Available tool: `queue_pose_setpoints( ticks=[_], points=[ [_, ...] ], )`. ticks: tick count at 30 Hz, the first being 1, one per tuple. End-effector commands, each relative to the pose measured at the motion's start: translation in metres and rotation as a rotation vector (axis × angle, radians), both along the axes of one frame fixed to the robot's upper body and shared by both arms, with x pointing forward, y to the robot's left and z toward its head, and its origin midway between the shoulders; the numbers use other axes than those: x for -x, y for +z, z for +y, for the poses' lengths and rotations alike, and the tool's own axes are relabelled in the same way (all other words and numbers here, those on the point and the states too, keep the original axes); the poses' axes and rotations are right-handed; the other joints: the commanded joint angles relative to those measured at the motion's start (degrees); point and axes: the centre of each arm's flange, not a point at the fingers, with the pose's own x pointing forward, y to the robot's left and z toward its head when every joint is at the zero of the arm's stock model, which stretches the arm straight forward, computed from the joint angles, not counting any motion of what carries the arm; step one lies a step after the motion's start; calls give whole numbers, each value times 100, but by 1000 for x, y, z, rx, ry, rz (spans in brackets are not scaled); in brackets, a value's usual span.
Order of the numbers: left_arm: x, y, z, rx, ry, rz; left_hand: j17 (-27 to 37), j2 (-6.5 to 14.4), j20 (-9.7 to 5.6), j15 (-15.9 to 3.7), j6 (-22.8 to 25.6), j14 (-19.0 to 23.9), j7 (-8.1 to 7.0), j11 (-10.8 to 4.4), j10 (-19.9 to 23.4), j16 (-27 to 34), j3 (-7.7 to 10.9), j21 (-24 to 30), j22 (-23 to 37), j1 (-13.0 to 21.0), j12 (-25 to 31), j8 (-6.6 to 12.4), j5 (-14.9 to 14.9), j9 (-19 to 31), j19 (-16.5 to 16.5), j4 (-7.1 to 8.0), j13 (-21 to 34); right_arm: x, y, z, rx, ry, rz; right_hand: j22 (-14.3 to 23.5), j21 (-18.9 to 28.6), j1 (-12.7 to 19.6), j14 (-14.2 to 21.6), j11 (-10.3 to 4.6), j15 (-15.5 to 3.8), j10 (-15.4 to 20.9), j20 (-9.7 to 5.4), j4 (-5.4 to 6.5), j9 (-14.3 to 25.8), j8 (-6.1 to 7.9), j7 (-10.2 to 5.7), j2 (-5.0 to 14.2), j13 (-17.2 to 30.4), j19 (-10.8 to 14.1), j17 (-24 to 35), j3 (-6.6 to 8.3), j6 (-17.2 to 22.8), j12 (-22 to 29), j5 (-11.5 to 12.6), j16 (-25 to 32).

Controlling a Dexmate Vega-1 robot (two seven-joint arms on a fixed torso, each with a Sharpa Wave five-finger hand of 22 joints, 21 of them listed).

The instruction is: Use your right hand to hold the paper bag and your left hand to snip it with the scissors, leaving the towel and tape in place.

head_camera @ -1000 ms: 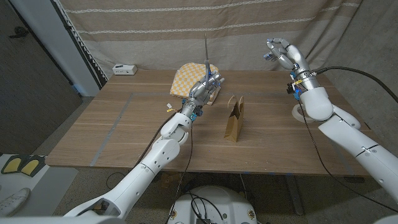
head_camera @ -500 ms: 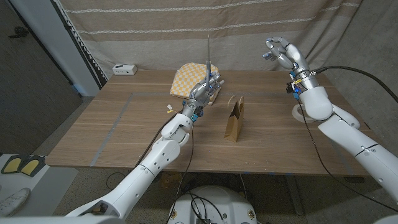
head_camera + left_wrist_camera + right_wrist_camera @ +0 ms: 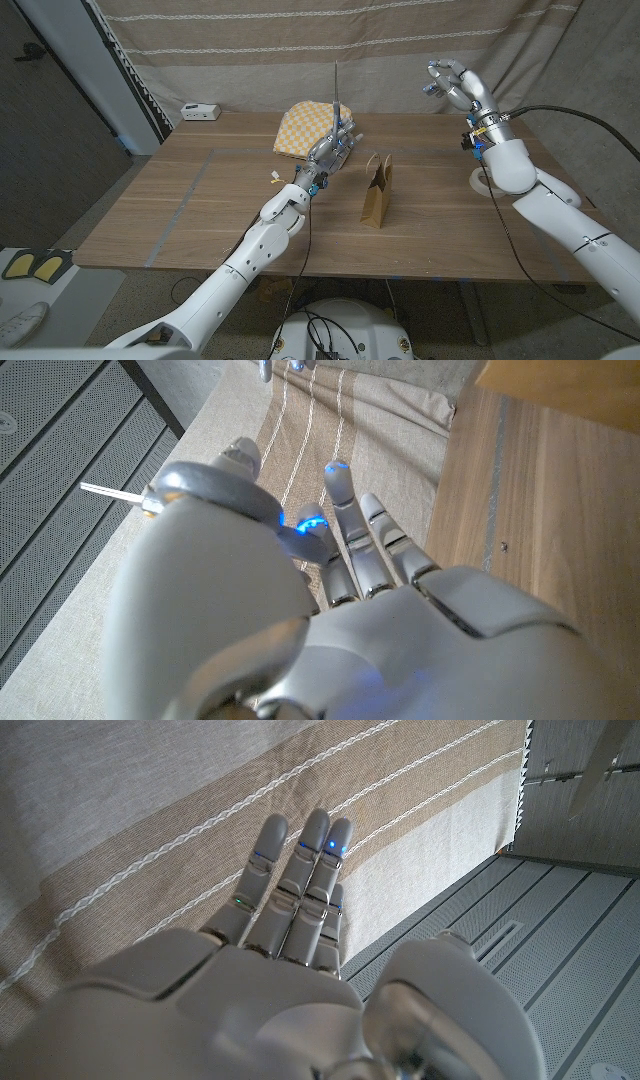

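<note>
Standing upright near the middle of the table [image 3: 180, 215], the brown paper bag [image 3: 377, 193] has its handles up and nothing touching it. Just beside it, toward the far edge, your left robot hand [image 3: 332, 146] grips the scissors [image 3: 336, 88], whose closed blades point straight up like a thin spike above the fingers; in the left wrist view a thin metal tip juts out past the thumb side of that hand. Right behind the hand lies the yellow checked towel [image 3: 301, 127], folded, near the table's far edge. Your right robot hand [image 3: 455, 84] is raised well above the table and apart from the bag, holding nothing, its fingers loosely apart and curved; the right wrist view has them reaching toward the striped curtain [image 3: 300, 45]. A white ring, likely the tape [image 3: 484, 181], lies on the table under the right forearm, partly hidden. A small white box [image 3: 200, 111] sits at the far left corner.
</note>
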Motion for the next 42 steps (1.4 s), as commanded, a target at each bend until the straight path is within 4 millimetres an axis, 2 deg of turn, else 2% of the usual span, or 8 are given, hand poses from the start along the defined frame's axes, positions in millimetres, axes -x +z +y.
queue_pose_setpoints(
  ticks=[1,10,22,25,27,30,35,42],
  points=[
    [3,-1,0,-5,26,4,4,-118,-424,-821,72,-26,59,-688,787,-6,-9,46,37,-56,527,-11,-24,-2,15,-15,11,3,1,-1,4,-9,-1,15,-17,-60,-24,18,-576,17,-383,-53,34,-39,6,0,15,4,0,-12,40,40,-10,-18],
    [8,-3,2,3,93,21,22,-719,-318,-769,38,-31,80,-678,877,1,-592,104,23,-815,527,-35,218,52,180,184,10,5,2,-1,-6,-5,-10,16,-24,-77,-26,14,-576,17,-381,-58,35,-67,11,-4,12,15,-12,-16,44,47,-17,-24],
    [8,-7,7,7,122,81,-35,-701,-252,-779,500,135,366,-661,1031,30,-1343,75,-56,-1336,526,212,650,158,309,218,8,3,3,2,-5,-2,-8,17,-42,-103,-44,36,-576,17,-374,-65,37,-108,8,-1,12,8,-31,-18,53,62,-26,-38],
    [7,-6,13,-17,140,94,-71,-705,-266,-775,664,272,523,-668,1157,45,-1666,80,-98,-1571,528,311,769,192,427,254,1,3,4,2,-5,0,-9,17,-45,-109,-44,27,-576,10,-377,-66,38,-116,13,-1,11,8,-35,-18,57,61,-28,-40],
    [7,-4,17,-31,160,86,-245,-678,-300,-778,1038,461,915,-680,1505,-40,-2129,79,-192,-1707,528,351,757,-85,623,198,-12,2,4,2,-8,0,-8,17,-47,-114,-47,23,-575,20,-377,-66,38,-124,6,-2,8,9,-38,-20,52,65,-29,-42],
    [10,1,27,-56,225,70,-370,-714,-294,-762,1155,632,1137,-674,1650,-120,-2579,70,-281,-1935,509,492,665,-177,790,187,-18,0,4,3,-11,4,-8,17,-51,-124,-47,14,-575,4,-379,-67,39,-133,16,-4,7,13,-44,-22,62,62,-32,-45],
    [10,3,35,-76,265,70,-455,-718,-263,-757,1142,829,1280,-672,1727,-151,-3070,36,-370,-2163,506,679,561,-219,898,162,-17,-2,5,4,-12,9,-8,17,-57,-136,-47,29,-576,17,-380,-69,40,-153,9,-2,1,14,-52,-23,59,70,-36,-48],
    [9,5,46,-130,296,51,-555,-720,-211,-750,972,880,1396,-657,1635,-225,-3448,-8,-422,-2392,483,676,484,-204,916,174,-18,-5,6,5,-15,10,-7,17,-64,-143,-60,24,-574,18,-383,-72,40,-166,26,-1,0,13,-59,-23,69,75,-38,-55]
  ],
)
